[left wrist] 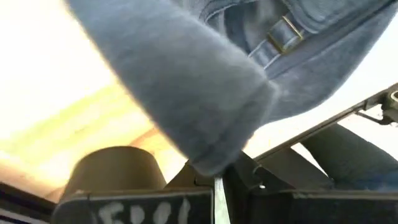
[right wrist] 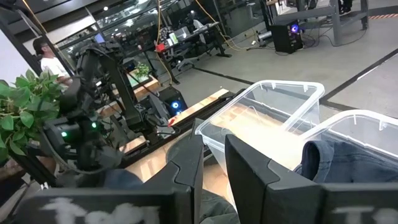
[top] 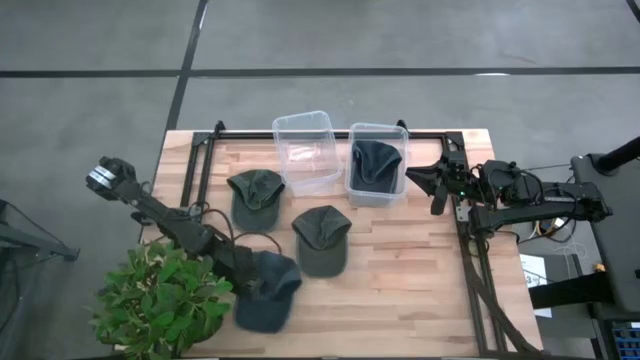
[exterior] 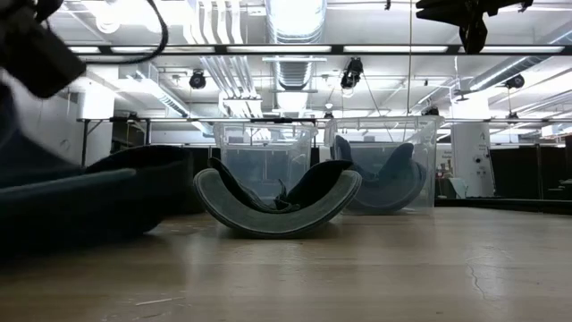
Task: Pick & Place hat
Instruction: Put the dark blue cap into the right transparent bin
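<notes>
Blue hat (top: 268,290) | left gripper (top: 243,283) clamps it | potted plant (top: 165,300) touching alongside

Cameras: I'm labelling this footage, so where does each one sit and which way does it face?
High: overhead, looking down; both arms, left hand on blue hat.
Low: table height, level; green hat, bins.
Left wrist: against the blue hat.
Right wrist: past right hand toward empty bin.
High and right wrist views share the bins.
</notes>
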### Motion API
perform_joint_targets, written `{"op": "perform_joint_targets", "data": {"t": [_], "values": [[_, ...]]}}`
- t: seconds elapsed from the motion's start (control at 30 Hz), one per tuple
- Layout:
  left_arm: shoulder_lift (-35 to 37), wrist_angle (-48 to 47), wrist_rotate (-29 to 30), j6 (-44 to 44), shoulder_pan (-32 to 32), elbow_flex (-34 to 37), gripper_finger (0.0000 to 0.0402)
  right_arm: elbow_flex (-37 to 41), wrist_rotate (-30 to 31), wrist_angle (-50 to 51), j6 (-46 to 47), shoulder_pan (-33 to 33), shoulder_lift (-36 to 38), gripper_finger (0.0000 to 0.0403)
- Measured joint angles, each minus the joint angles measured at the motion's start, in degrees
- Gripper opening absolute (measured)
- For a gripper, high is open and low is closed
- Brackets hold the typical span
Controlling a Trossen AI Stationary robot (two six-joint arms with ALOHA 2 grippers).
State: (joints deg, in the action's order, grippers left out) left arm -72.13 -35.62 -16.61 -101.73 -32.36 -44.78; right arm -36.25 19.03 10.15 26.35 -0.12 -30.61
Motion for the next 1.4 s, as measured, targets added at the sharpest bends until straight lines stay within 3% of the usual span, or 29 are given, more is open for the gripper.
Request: {"op": "perform_joint_targets", "data": {"t": [0.33, 0.53, 0.67, 0.8, 0.97, 1.13, 1.4], "values": [[1.0, -24.0, 5.3, 3.3, 0.1, -16.2, 0.0007, 0.0, 0.0, 0.0, 0.0, 0.0, 0.0, 0.0063], [1.7, -34.8, 18.3, 3.8, 0.4, -25.9, 0.0007, 0.0, 0.0, 0.0, 0.0, 0.0, -0.3, 0.0063], [1.8, -38.8, 31.9, 7.4, 0.7, -31.3, 0.0007, 0.0, 0.1, 0.0, 0.0, 0.0, -0.3, 0.0063], [1.9, -38.3, 51.0, 15.3, 0.9, -35.2, 0.0007, 0.0, 0.1, 0.0, 0.0, 0.0, -0.3, 0.0063], [2.9, -34.8, 66.6, 28.9, 1.0, -38.1, 0.0007, 0.0, 0.1, 0.0, 0.0, 0.0, -0.3, 0.0063], [4.9, -22.4, 75.0, 48.9, 0.9, -37.8, 0.0007, 0.0, 0.2, 0.0, -0.9, 0.0, -0.3, 0.0063], [6.8, -5.2, 78.3, 69.9, 1.0, -36.6, 0.0007, 0.0, 0.2, 0.0, -1.4, 0.0, -0.3, 0.0063]]}}
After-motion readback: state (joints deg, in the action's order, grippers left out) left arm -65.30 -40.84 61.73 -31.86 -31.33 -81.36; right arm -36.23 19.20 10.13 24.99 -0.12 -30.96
